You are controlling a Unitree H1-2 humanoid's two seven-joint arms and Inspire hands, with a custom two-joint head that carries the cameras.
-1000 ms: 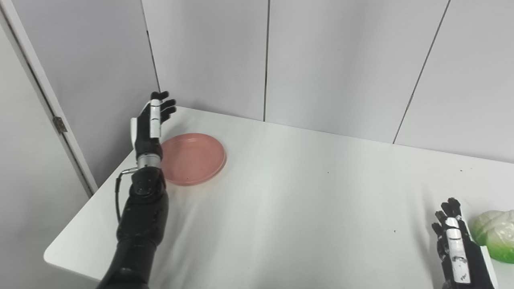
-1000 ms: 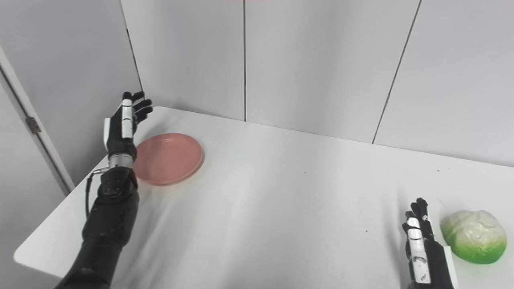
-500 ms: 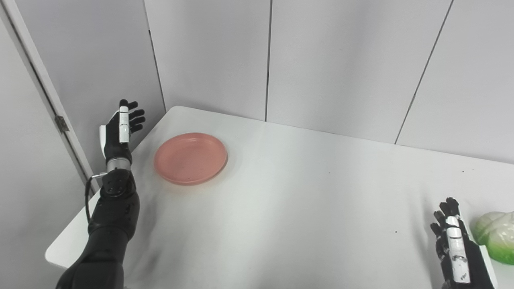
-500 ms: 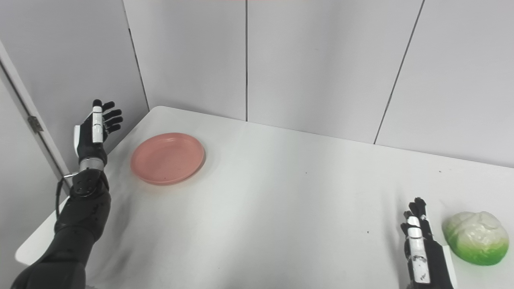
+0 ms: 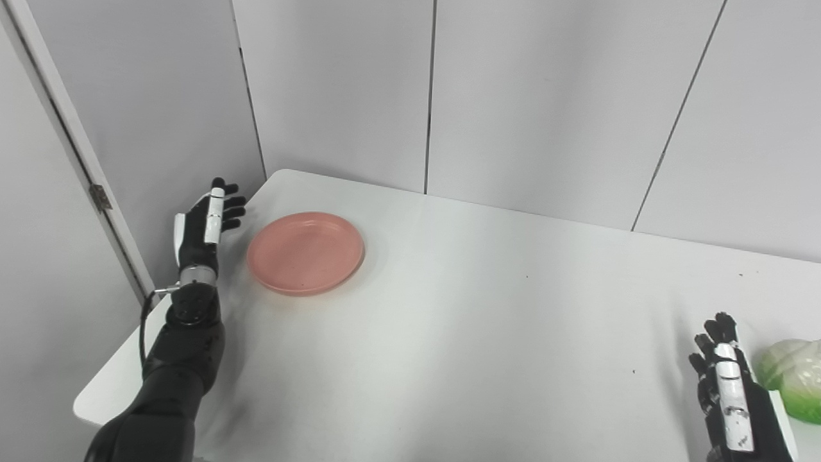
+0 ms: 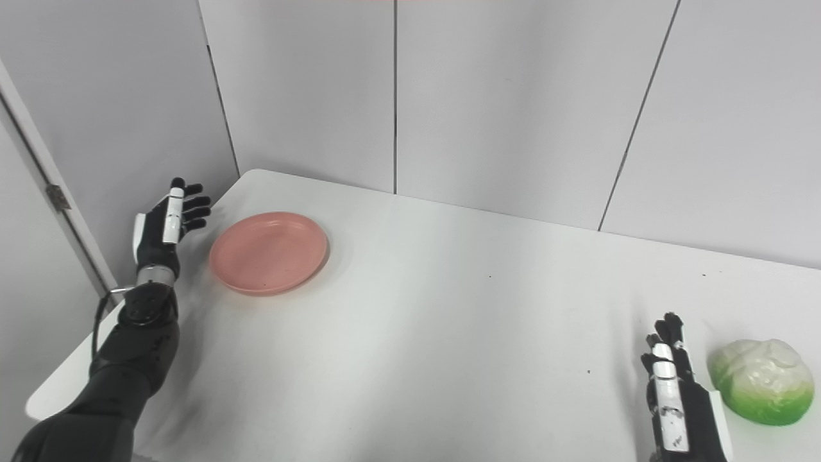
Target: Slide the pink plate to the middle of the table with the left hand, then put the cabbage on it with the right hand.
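Note:
The pink plate lies flat near the table's far left corner. My left hand is open and empty, held edge-on just left of the plate at the table's left edge, with a small gap to the plate's rim. The cabbage, white on top and green below, sits near the table's front right. My right hand is open and empty, fingers pointing away from me, just left of the cabbage and not touching it. In the left eye view the cabbage is cut off by the picture's right edge.
The white table spans the picture, with its rounded left corner near my left forearm. Grey wall panels stand behind it. A door with a hinge stands at the left.
My left hand moved left off the plate's left rim to beyond the table's edge, then came down and back toward the plate. The plate, cabbage and right hand have stayed put.

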